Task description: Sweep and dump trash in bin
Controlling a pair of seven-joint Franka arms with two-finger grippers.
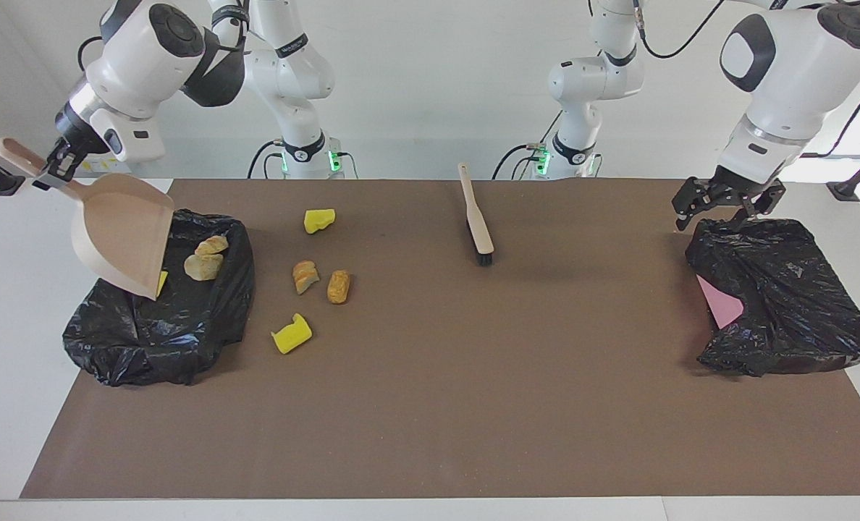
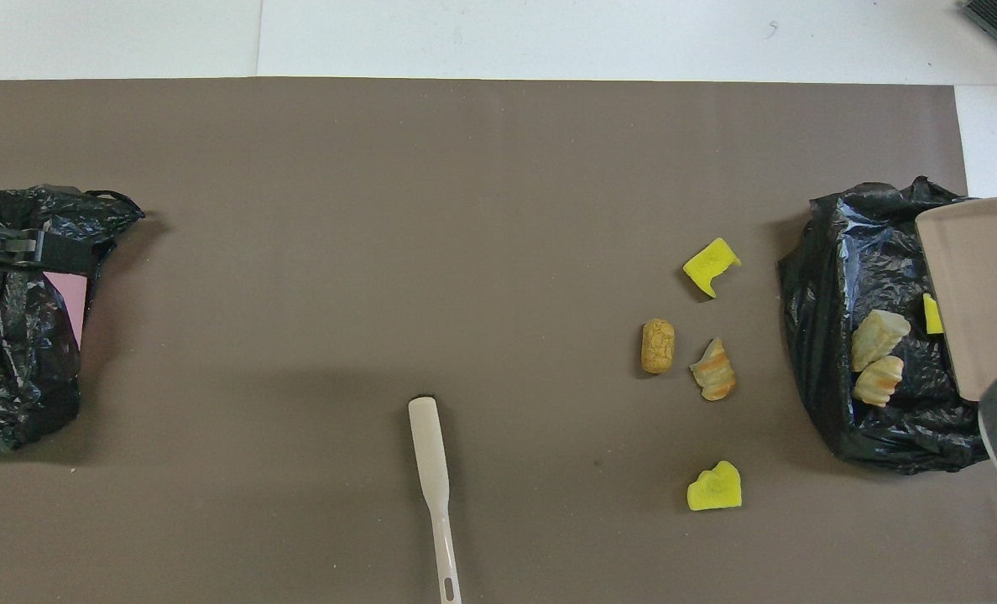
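Facing view:
- Right gripper (image 1: 59, 163): clamped on the handle of the beige dustpan (image 1: 121, 235); pan tilted steeply over the black-bagged bin (image 1: 162, 325) at the right arm's end of the desk.
- Trash in that bin: two tan lumps (image 1: 205, 259) and one yellow chunk (image 1: 162, 281), the chunk half hidden by the pan's lip.
- Trash loose on the brown mat (image 1: 430, 405), just beside the bin toward the desk's middle: yellow chunk (image 1: 319, 220), two tan lumps (image 1: 321, 281), yellow chunk (image 1: 292, 335).
- Brush (image 1: 475, 221): lying flat near the robots' edge, mid-desk, well apart from the trash.
- Left gripper (image 1: 723, 206): jaws wide, holding nothing, over the rim of the second black bag (image 1: 785, 304) at the left arm's end; pink patch (image 1: 721, 304) showing in the bag.

Overhead view:
- Dustpan (image 2: 981, 285) covering part of the bin (image 2: 843, 403).
- Four loose pieces (image 2: 687, 361) between brush (image 2: 431, 478) and bin.
- Left gripper (image 2: 41, 252) over its bag (image 2: 12, 369).
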